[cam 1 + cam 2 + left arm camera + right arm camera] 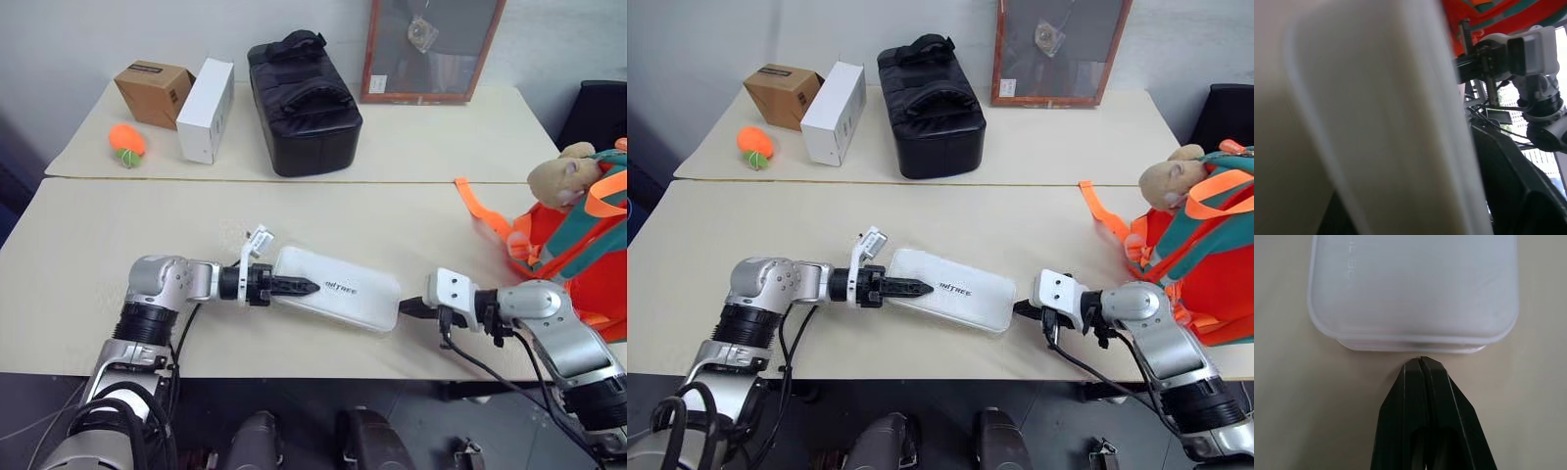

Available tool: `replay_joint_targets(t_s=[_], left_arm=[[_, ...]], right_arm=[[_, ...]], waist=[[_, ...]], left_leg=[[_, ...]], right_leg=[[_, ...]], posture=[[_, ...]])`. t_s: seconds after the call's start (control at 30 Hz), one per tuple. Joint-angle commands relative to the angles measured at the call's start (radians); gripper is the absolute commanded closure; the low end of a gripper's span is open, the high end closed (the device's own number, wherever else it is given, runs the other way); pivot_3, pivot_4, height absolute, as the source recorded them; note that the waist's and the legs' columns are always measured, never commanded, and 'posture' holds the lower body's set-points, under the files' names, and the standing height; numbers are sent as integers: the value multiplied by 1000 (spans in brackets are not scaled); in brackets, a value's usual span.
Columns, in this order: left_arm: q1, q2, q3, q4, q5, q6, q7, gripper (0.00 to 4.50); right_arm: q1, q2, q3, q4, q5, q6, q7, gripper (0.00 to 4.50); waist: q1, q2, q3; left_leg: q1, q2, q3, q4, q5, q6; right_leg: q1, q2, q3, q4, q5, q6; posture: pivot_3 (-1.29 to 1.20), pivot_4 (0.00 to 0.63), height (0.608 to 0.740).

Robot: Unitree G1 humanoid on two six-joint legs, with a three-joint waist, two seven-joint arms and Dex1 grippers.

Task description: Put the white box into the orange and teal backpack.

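The flat white rounded-corner box (338, 291) is lying on the pale bench (147, 215), well apart from the orange and teal backpack (588, 264). It is clasped at one end by the left pincer (299, 287); the clenched right pincer (1421, 363) is set against the other end. Lifting and stowing are judged outstanding.

Left claw (294, 287) reaching inward, right claw (1421, 363) closed (fingers pressed together)

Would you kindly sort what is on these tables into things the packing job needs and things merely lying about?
Needed: white box; orange and teal backpack; left gripper; right gripper.

Lying about: white carton; brown cardboard box; black padded bag; orange ball; framed panel.
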Motion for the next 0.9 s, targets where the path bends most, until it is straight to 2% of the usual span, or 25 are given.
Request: replay_joint_targets(t_s=[0.03, 0.17, 0.27, 0.33, 0.5, 0.63, 0.67, 0.73, 0.83, 0.9], left_arm=[[16, 20, 54, -69, -54, 18, -31, 3190], [40, 12, 108, -106, -84, 18, -22, 3196], [57, -2, 173, -135, -119, 52, 23, 3196], [64, -8, 197, -154, -133, 68, 46, 3196], [113, -49, 418, -245, -243, 92, 173, 3196], [121, -72, 491, -282, -290, 95, 250, 3196], [123, -77, 507, -292, -300, 90, 268, 3196], [124, -87, 524, -302, -319, 81, 300, 3196], [123, -102, 525, -312, -334, 61, 329, 3196], [120, -108, 519, -318, -341, 48, 343, 3196]], right_arm=[[31, -3, -39, -60, 22, 10, -20, 4500], [45, 14, -81, -85, 44, 62, -79, 4500], [99, 33, -186, -173, 138, 188, -146, 3972], [133, 35, -237, -224, 183, 254, -169, 3299], [453, 109, -771, -535, 483, 616, -337, 1579], [561, 114, -1001, -598, 597, 737, -403, 217], [577, 120, -1057, -602, 626, 761, -423, 55], [573, 136, -1101, -599, 640, 775, -488, 55], [514, 155, -1074, -563, 600, 785, -619, 55], [424, 172, -1038, -527, 622, 786, -684, 55]], waist=[[-5, 0, 0], [-10, 0, 0], [-10, 0, 0], [-10, 0, 0], [10, 0, 0], [9, -1, 0], [9, -1, 0], [10, -1, 0], [5, -1, 0], [2, -1, 0]], left_leg=[[0, 0, 0, 0, 0, 0], [0, 0, 0, 1, 0, 0], [0, 0, 0, 0, 0, 0], [0, 0, -1, 0, 0, 0], [-2, 0, -4, -2, -1, -1], [-1, 0, -3, -1, -2, 1], [0, 0, -2, -1, -3, 4], [1, 0, -3, -1, -4, 6], [1, 0, -2, -2, -4, 6], [0, -1, -1, -2, -3, 5]], right_leg=[[0, 0, 0, 0, 0, 0], [0, 0, 0, 0, 0, 0], [0, 0, 0, 0, 0, 0], [0, 0, 0, 0, 0, 0], [0, 0, -1, -1, 0, 0], [2, 0, 0, -2, 0, 1], [2, -1, 0, -2, 1, 2], [3, 0, 0, -2, 1, 2], [3, 0, 0, -2, 1, 2], [1, 0, 1, -2, 1, 2]], posture=[[0, 150, 740], [0, 150, 740], [0, 150, 740], [0, 150, 740], [0, 150, 740], [0, 150, 740], [0, 150, 740], [0, 150, 740], [0, 150, 740], [0, 150, 740]])
